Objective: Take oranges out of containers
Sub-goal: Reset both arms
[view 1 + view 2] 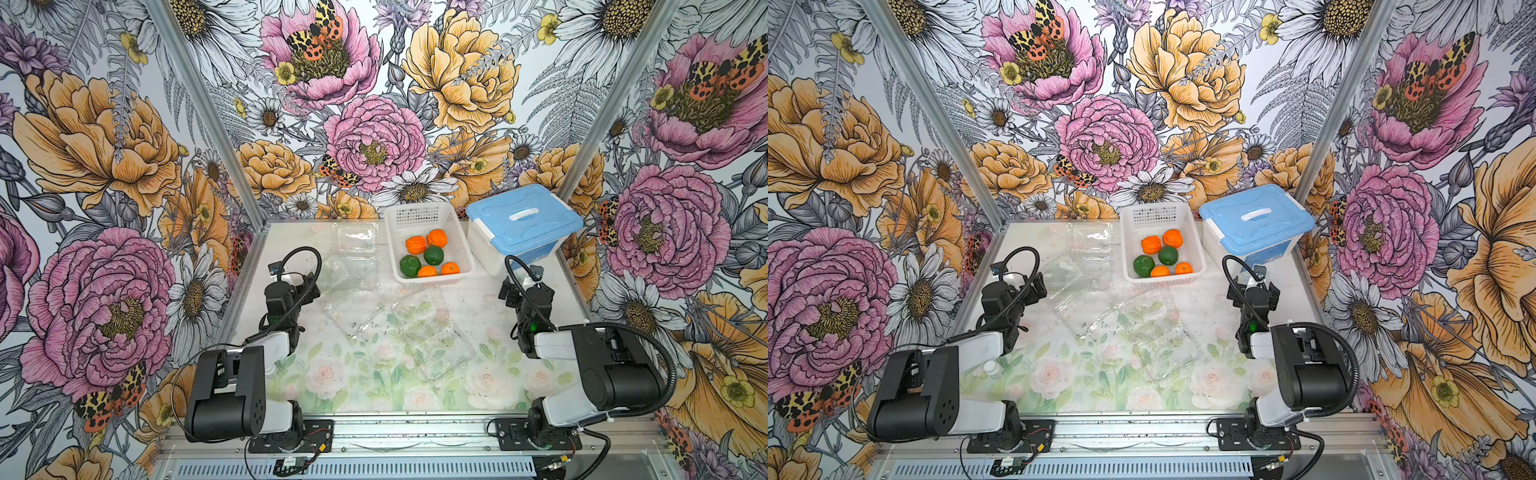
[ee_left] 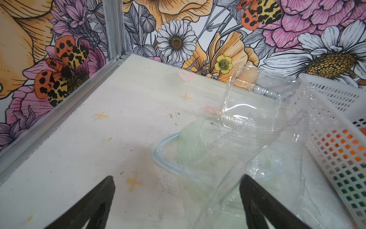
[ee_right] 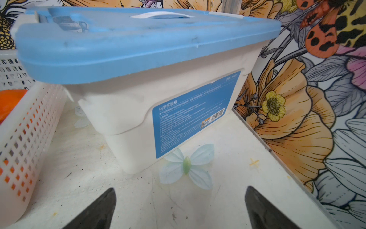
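Oranges lying gathered in white perforated basket, clear clamshell boxes sitting empty beside it. Left gripper and right gripper hovering spread, gripping nothing, unloading apparently finished.

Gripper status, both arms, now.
Left gripper: open, holding nothing.
Right gripper: open, holding nothing.

Clear clamshell boxes sprawl from the counter's middle to its far edge — the near strip and far-left corner lie bare. The perforated basket and blue-lidded tub, just beside each other, wall off the far right.
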You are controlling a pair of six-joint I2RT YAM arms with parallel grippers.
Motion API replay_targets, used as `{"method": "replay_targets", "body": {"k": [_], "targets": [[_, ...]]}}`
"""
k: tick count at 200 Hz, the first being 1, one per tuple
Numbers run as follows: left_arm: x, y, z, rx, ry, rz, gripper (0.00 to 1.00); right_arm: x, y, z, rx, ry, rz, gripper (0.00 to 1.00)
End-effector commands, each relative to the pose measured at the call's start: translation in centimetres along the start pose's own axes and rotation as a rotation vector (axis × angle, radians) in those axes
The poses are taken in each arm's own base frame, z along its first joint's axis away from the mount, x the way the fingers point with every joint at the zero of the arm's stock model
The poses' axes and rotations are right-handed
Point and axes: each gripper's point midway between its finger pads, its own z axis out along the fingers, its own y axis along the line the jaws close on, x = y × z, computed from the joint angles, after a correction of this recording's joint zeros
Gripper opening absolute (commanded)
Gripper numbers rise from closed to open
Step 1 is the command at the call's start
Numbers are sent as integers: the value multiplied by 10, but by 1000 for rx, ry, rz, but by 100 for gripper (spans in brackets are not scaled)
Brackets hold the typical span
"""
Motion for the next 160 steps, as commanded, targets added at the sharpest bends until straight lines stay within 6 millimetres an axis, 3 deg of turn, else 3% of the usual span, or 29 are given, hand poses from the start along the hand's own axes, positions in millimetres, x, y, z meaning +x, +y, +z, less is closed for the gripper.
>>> {"method": "replay_targets", "body": {"k": [1, 27, 45, 76, 123, 160], "targets": [[-9, -6, -3, 41, -33, 21, 99, -9, 2, 2, 6, -28, 8, 100], [-13, -9, -12, 63, -78, 43, 99, -9, 1, 2, 7, -30, 8, 99], [-19, 0, -20, 20, -148, 63, 99, -10, 2, 2, 6, -32, 9, 99], [-19, 10, -10, 7, -188, 64, 99, -10, 1, 2, 8, -31, 10, 99], [0, -22, 11, 140, -138, 170, 99, -9, 2, 2, 7, -28, 7, 100], [4, -22, 13, 94, -111, 193, 99, -9, 2, 2, 8, -28, 7, 99]]}}
